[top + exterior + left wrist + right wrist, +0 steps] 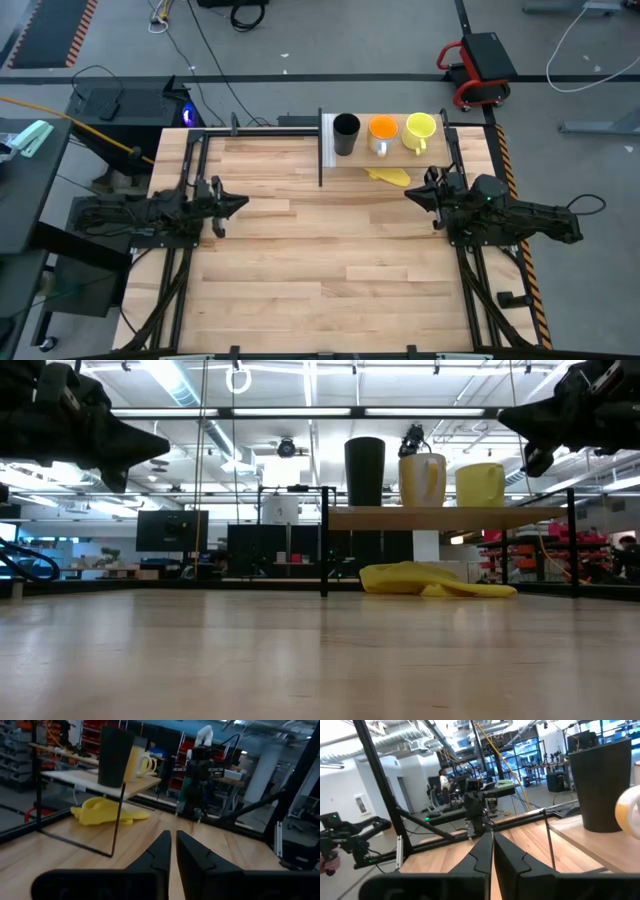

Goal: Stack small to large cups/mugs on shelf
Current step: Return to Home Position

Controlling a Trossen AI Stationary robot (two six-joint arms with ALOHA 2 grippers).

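In the high view the shelf [362, 158] sits against the top edge of the table [320, 265], right of centre. Three vessels stand in a row on it. The black cup [346, 133] is by the white end panel, the orange mug [382, 130] in the middle and the yellow mug [420, 128] at the right end. They stand side by side, close together and not nested.

A crumpled yellow cloth [390, 176] lies on the tabletop at the shelf's front edge. In the low view it lies under the board, right of centre.

The left gripper [241, 203] hangs at the left of the frame, well apart from the shelf, with its fingers pressed together on nothing. The right gripper [408, 194] is at the right, with its fingers likewise closed and empty. Its tip is near the cloth and just below the shelf's front right corner.

In the low view both grippers hang in the upper corners, high above the wood. Between them lies a broad stretch of bare tabletop down to the bottom edge. Dark frame rails run along both side edges under the arms. A thin dark post [324, 540] stands at the shelf's left end.
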